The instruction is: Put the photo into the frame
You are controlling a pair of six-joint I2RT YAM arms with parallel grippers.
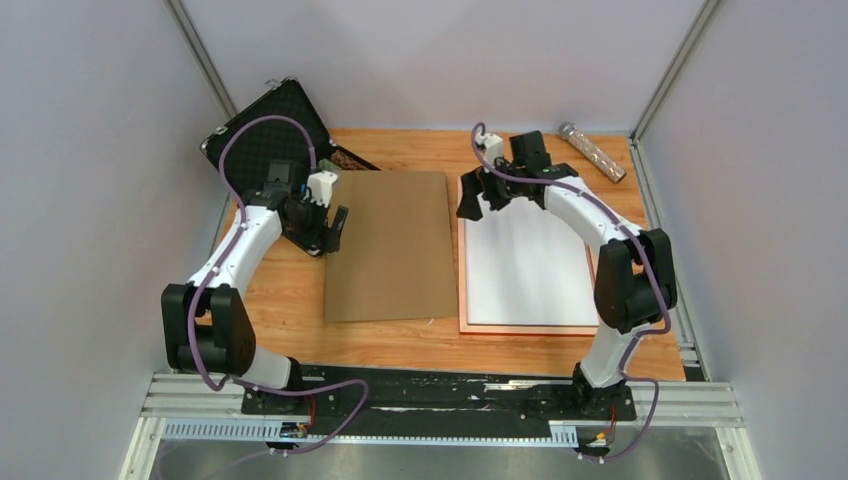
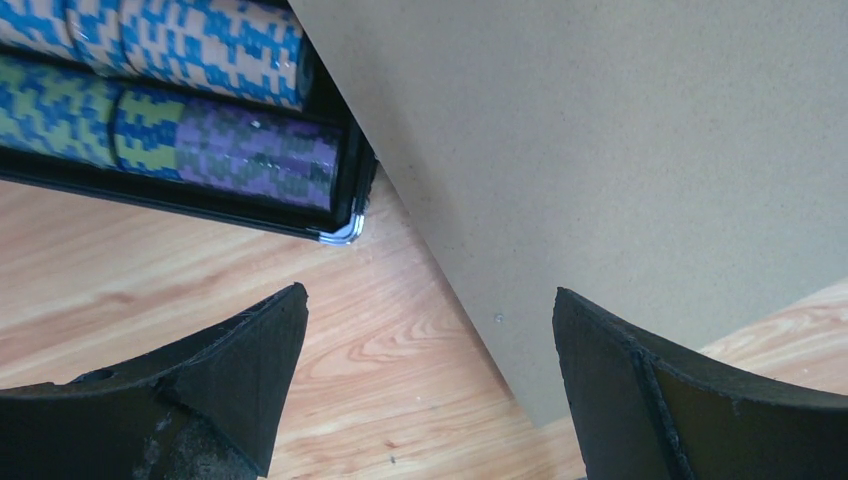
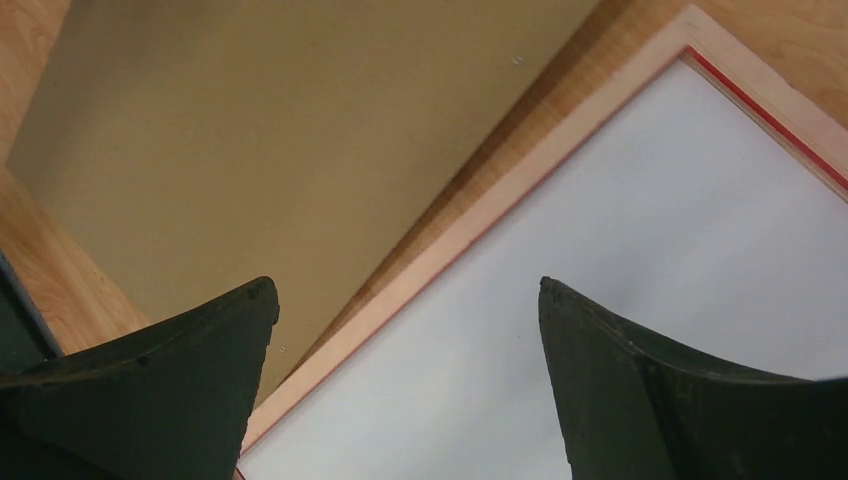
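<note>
**Item: print lying in frame, both hands empty**

**Location of task items.** The frame (image 1: 520, 329) lies flat on the right half of the desk (image 1: 290, 300), pinkish-copper face up. The photo (image 1: 525, 265) lies inside it, white back up and picture side hidden. A brown backing board (image 1: 388, 245) lies just left of the frame, apart from it.

**Hands.** The left hand (image 1: 333, 235) is spread fully wide and holds nothing. It sits over the board's left edge, beside a black case (image 1: 265, 130). The right hand (image 1: 482, 203) is equally wide and empty, above the frame's far-left corner.

**Step in hand (judged).** The print appears to be in the frame already, so what remains is to check that it is seated.
- Press lightly near the corners and do not slide, so the sheet cannot ride up over the thin lip.
- Keep the fingers off the frame edge, since a knock would shift the whole piece.

**View differences.**
- The overhead view alone shows three sides of the frame, and a metallic cylinder (image 1: 592, 150) at the far right.
- The right wrist view alone shows a thin red line between the copper edge and the print.
- The left wrist view alone shows stacks of patterned chips (image 2: 200, 130) in the case. It does not show the frame or the print.
</note>
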